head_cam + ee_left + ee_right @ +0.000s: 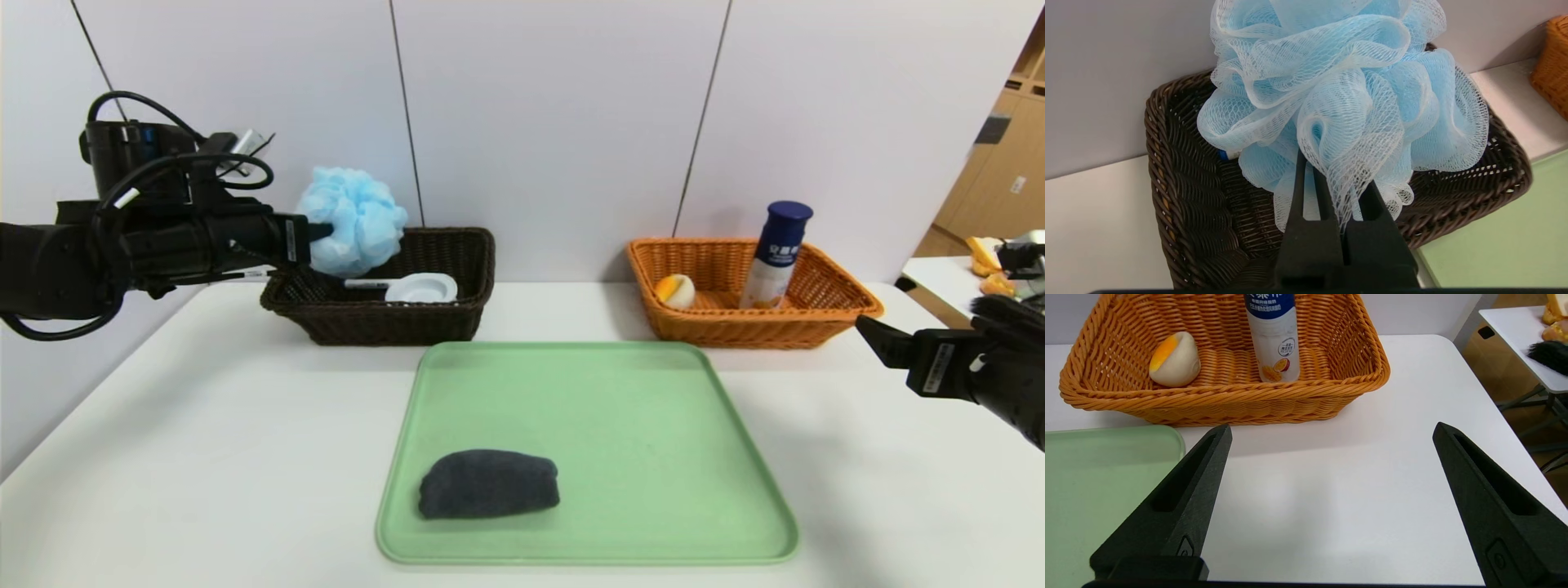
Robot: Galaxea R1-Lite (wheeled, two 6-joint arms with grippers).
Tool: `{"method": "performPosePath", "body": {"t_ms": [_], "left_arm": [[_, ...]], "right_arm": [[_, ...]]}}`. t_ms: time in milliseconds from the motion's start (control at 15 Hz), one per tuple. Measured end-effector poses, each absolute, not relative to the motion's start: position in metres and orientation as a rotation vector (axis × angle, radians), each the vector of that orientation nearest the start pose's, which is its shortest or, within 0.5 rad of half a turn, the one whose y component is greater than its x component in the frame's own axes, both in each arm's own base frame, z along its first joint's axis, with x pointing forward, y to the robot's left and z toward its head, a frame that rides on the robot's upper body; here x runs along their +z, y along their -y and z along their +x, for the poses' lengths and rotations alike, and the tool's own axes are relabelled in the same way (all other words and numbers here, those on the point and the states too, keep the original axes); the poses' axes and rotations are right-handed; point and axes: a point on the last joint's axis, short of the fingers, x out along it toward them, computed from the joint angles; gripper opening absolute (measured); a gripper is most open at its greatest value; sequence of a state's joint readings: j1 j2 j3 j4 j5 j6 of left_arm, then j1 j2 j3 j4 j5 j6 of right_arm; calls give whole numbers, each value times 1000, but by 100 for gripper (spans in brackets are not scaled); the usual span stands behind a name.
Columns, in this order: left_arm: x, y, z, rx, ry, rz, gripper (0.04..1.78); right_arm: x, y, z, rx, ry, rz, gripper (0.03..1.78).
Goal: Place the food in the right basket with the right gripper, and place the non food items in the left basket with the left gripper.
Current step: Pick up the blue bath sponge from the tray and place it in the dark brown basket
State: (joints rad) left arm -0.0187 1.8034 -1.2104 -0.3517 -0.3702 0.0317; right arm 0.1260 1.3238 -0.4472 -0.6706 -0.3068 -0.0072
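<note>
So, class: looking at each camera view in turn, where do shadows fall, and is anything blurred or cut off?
Head view: the dark cloth casts only a soft, faint shadow on the green tray, and the right pincer arm is cut by the frame edge. Left wrist view: the blue bath pouf is sharp and fills the upper middle of the frame, its top cropped. Right wrist view: a soft shadow lies on the table below the orange basket.
</note>
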Motion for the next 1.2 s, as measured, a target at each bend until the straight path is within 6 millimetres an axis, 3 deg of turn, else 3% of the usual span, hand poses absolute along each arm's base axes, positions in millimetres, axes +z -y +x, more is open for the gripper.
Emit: {"method": "performPosePath", "body": {"t_ms": [267,467,800,1000,1200], "left_arm": [[214,13,373,-320,-289,38,6],[204,13,377,-315,-353,31,6],[201,10,378,-307,-360,25,82],[203,9,379,-300,-340,27,110],[218,8,381,-250,-225,28,130]], "right_arm": [[186,-19,195,-174,-189,-54,169],[187,-19,195,-171,-180,-53,169],[187,-20,195,-167,-180,-51,169],[187,-20,196,-168,-181,-49,169],[186,-20,196,-167,-182,-48,169]]}}
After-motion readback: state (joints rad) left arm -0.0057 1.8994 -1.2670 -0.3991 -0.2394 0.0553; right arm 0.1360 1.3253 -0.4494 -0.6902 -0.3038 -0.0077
